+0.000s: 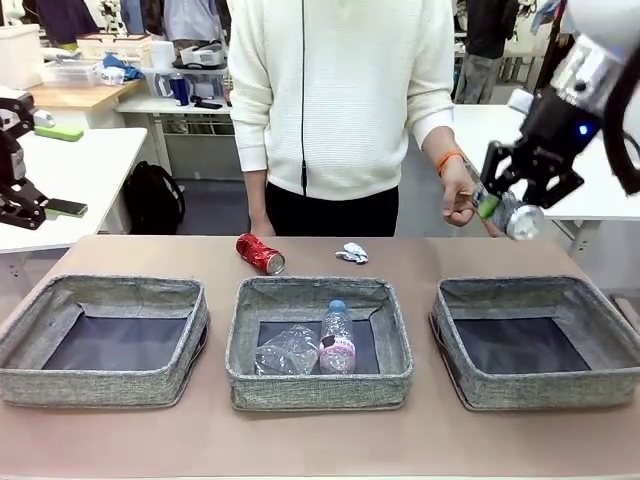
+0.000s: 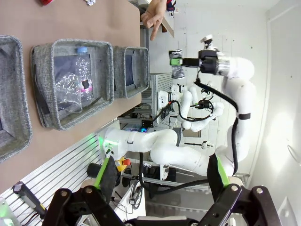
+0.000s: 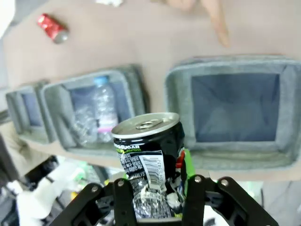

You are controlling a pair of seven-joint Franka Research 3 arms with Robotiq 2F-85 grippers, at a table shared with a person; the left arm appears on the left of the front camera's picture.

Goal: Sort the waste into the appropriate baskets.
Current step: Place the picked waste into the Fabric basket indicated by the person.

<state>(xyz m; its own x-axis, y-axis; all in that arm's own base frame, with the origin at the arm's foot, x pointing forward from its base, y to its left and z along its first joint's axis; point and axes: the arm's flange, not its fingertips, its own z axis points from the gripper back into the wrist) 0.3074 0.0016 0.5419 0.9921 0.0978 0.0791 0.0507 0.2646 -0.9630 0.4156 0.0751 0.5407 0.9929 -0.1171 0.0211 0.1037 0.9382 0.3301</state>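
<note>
My right gripper (image 1: 515, 200) is shut on a black can (image 1: 523, 219), held in the air above and behind the right basket (image 1: 535, 291), beside the person's hand (image 1: 460, 200). In the right wrist view the can (image 3: 150, 146) stands upright between the fingers, over the table edge near that basket (image 3: 225, 66). The middle basket (image 1: 315, 290) holds a pink-labelled bottle (image 1: 337, 342) and a crumpled clear bottle (image 1: 285, 352). The left basket (image 1: 110, 293) has nothing in it. A red can (image 1: 260, 254) and a white paper wad (image 1: 352, 253) lie behind the middle basket. My left gripper (image 2: 161, 172) is open, holding nothing.
The person stands at the table's far side, one finger (image 3: 218, 28) pointing down at the table beyond the right basket. White tables stand at the back left and right.
</note>
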